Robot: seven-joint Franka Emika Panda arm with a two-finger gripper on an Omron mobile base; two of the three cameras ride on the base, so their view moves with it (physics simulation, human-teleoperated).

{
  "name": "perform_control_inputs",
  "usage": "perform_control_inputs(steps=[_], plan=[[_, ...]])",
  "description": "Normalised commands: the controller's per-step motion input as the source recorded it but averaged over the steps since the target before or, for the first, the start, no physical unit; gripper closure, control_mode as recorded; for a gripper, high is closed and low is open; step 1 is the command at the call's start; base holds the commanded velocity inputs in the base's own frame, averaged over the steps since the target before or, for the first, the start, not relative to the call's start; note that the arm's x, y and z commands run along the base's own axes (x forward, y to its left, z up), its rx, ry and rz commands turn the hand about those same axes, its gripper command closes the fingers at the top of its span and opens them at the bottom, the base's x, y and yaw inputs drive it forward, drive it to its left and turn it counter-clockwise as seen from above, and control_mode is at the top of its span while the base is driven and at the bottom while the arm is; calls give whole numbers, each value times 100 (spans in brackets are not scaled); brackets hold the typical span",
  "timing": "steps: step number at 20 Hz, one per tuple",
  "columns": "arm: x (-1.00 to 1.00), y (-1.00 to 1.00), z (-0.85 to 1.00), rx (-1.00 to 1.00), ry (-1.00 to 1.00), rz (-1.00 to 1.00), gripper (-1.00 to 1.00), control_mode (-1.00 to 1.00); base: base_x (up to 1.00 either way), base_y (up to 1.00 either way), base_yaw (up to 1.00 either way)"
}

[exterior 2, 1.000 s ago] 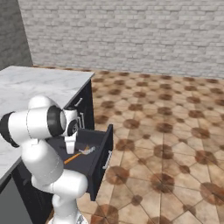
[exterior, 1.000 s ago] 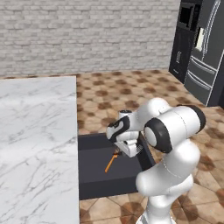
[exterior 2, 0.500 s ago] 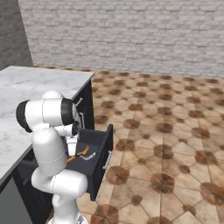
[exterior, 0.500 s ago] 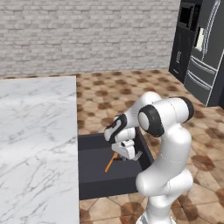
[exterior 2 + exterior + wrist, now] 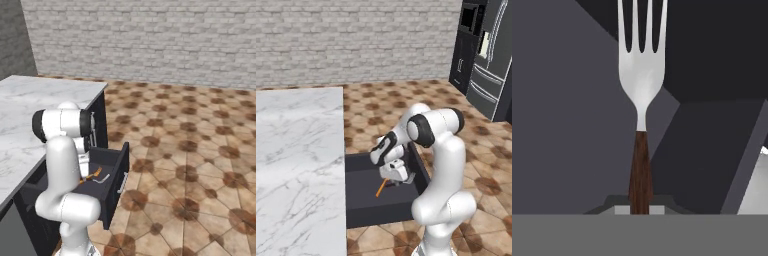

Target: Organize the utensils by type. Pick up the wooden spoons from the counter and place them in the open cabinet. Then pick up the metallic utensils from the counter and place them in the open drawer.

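Clamped in the jaws, silver fork (image 5: pixel 641 75) hangs inside open drawer (image 5: pixel 363 212) walls.

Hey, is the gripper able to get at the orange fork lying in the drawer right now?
Probably not yet. The gripper is shut on the silver fork, so its jaws are taken. The orange fork lies uncovered on the open drawer floor just below, so the way looks free once it lets go.
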Motion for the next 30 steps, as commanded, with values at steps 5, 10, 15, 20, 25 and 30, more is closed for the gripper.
perform_control_inputs(steps=[5,10,15,20,25,30], plan=[[8,2,-25,-1,8,7,100,-100,0,0,0],[23,3,-18,2,1,0,100,-100,0,0,0],[27,0,-19,2,0,0,100,-100,0,0,0],[22,0,-27,2,-1,0,100,-100,0,0,0],[5,0,-38,0,-7,0,100,-100,0,0,0],[3,0,-35,0,-15,0,100,-100,0,0,0]])
